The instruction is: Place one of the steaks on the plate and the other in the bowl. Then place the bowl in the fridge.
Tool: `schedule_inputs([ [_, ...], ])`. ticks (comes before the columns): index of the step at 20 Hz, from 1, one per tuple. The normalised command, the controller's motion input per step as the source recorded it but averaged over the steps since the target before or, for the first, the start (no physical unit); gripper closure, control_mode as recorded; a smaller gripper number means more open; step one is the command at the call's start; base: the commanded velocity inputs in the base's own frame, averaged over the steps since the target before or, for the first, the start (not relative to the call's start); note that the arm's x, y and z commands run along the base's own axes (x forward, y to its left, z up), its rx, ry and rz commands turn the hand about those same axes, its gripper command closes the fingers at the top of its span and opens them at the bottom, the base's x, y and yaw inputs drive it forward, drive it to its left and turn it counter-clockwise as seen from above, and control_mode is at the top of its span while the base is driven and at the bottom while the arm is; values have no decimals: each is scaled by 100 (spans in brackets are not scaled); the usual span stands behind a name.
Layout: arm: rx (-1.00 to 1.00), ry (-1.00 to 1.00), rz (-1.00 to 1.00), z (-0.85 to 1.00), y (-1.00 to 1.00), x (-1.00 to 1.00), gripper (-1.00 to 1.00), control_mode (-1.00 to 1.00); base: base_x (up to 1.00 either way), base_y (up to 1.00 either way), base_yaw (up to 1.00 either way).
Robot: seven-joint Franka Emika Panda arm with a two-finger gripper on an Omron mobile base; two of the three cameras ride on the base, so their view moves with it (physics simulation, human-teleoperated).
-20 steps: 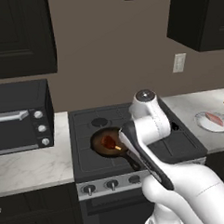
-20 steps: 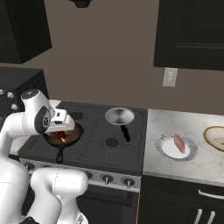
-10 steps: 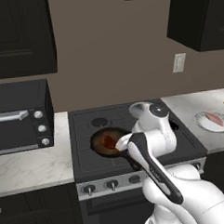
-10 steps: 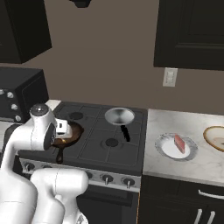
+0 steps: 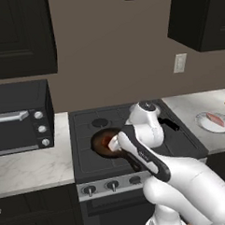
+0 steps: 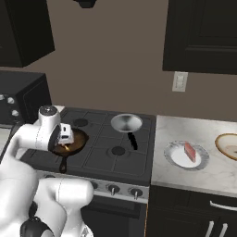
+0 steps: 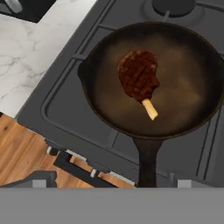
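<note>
A: We find the skillet (image 7: 153,78) on the front left burner of the stove (image 5: 89,162), handle toward the front edge. One steak (image 7: 138,76), reddish-brown with a pale yellow streak at one end, lies flat near the middle of the pan.

B: And the hand?

A: We see it poised over the skillet in both base views, looking down on the steak. The jaws stand fully open and grip nothing; the tips are barely visible at the bottom of the hand view. We place the gripper (image 6: 65,135) just above the pan's near side.

B: The second steak?

A: We note a pinkish-red steak (image 6: 190,151) already on the plate (image 6: 176,157), on the marble surface (image 6: 203,176) right of the stove. It rests a little right of the plate's centre.

B: The bowl?

A: We see a beige bowl (image 6: 227,146) at the right edge of the right base view, just beyond the plate on the same surface, partly cut off by the frame.

B: Anything else?

A: A silver dish (image 6: 126,122) sits on the rear right burner. A black toaster oven (image 5: 19,117) stands on the surface left of the stove.
</note>
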Motion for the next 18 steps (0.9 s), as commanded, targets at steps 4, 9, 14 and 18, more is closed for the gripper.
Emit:
schedule_inputs([
  [4,0,0,0,-3,0,41,-100,-100,0,0,0],
  [9,0,0,0,-19,0,31,-100,-100,0,0,0],
  [14,-3,0,2,-41,0,32,-100,-100,0,0,0],
  [18,-1,0,3,-36,2,32,-100,-100,0,0,0],
])
